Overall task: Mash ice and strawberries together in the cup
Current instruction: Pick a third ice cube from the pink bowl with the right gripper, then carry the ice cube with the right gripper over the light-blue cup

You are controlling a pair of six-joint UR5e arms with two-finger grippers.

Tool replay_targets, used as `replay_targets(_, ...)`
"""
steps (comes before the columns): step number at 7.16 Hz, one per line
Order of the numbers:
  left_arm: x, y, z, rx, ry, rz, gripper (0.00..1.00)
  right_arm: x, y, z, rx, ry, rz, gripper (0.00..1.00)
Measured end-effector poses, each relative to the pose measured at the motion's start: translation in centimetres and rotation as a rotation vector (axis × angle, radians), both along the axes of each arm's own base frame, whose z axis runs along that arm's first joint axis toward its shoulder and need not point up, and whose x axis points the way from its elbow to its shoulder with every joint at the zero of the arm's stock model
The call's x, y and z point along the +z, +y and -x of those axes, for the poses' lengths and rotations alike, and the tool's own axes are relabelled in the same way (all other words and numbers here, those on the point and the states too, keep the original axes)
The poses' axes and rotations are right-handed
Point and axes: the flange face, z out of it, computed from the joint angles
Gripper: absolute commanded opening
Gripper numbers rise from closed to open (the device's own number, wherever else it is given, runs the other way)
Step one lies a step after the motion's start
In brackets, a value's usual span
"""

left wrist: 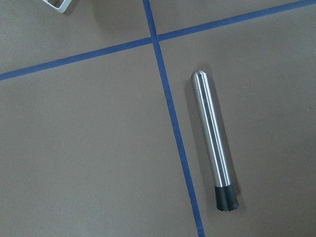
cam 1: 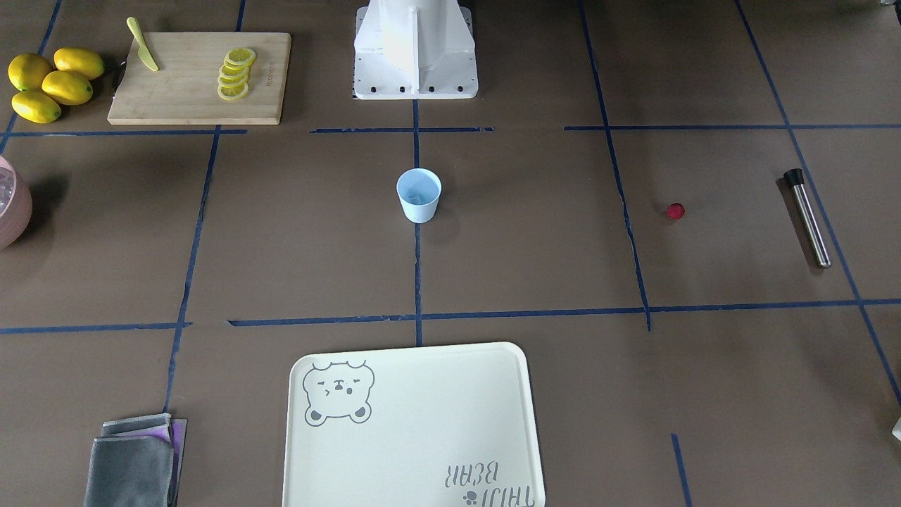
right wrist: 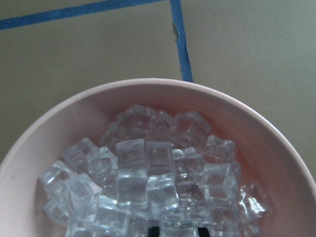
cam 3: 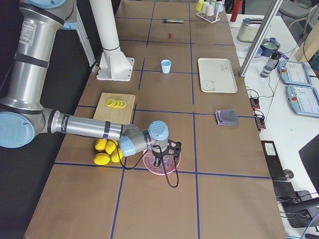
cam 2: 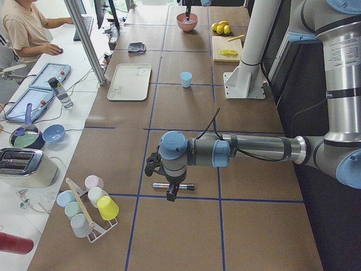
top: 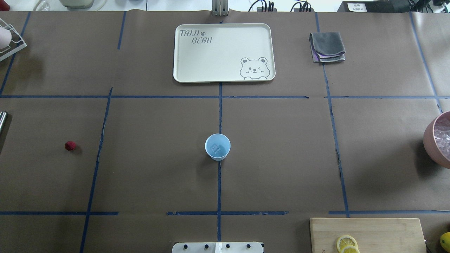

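Cup point(top: 217, 147) upright mid-desk point(top: 281, 158), one clear cube of ice point(top: 215, 149) inside. Strawberry point(top: 70, 145) well apart from cup toward robot's left, loose on desk, not yet added. Muddler point(left wrist: 212, 143) lies beyond strawberry, farther from cup. Left fingers point(cam 2: 170, 193) hover above it, likely to fetch it; wide open. Far on cup's other side, right fingers point(cam 3: 159, 160) hang over pink bowl point(right wrist: 74, 113) of cubes, tips closed on something, probably another cube.

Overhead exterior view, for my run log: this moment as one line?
cup central, ice chunk inside | strawberry loose on table | left gripper above muddler | right gripper above pink bowl of ice
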Motion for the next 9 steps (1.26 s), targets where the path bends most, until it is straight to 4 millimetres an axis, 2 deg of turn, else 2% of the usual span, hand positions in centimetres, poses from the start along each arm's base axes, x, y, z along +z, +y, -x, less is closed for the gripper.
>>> replay_targets(1,0.0,0.0,0.0,0.0,0.0,0.0,1.0,-2.3,-0.1,-0.1,0.004,-0.02,-0.039,0.0)
replay_targets(2,0.0,0.0,0.0,0.0,0.0,0.0,1.0,-6.6,-0.1,-0.3,0.019,-0.053,-0.095,0.0)
replay_targets(3,-0.1,0.0,0.0,0.0,0.001,-0.001,1.0,-11.7,-0.1,0.3,0.057,-0.104,-0.12,0.0)
replay_targets(4,-0.1,0.0,0.0,0.0,0.001,-0.001,1.0,-17.5,-0.7,2.5,0.106,-0.186,-0.093,0.0)
replay_targets(5,-0.1,0.0,0.0,-0.001,0.002,-0.002,1.0,-23.4,-1.7,6.5,0.134,-0.273,-0.042,0.0)
replay_targets(6,-0.2,-0.1,0.0,-0.001,0.003,-0.002,1.0,-29.6,-2.7,12.6,0.147,-0.35,0.016,0.0)
replay_targets(7,-0.2,-0.1,0.0,-0.001,0.006,-0.002,1.0,-35.8,-2.7,20.4,0.166,-0.406,0.075,0.0)
replay_targets(9,-0.1,-0.1,-0.1,-0.001,0.008,0.0,1.0,-46.6,-0.6,36.3,0.224,-0.432,0.14,0.01)
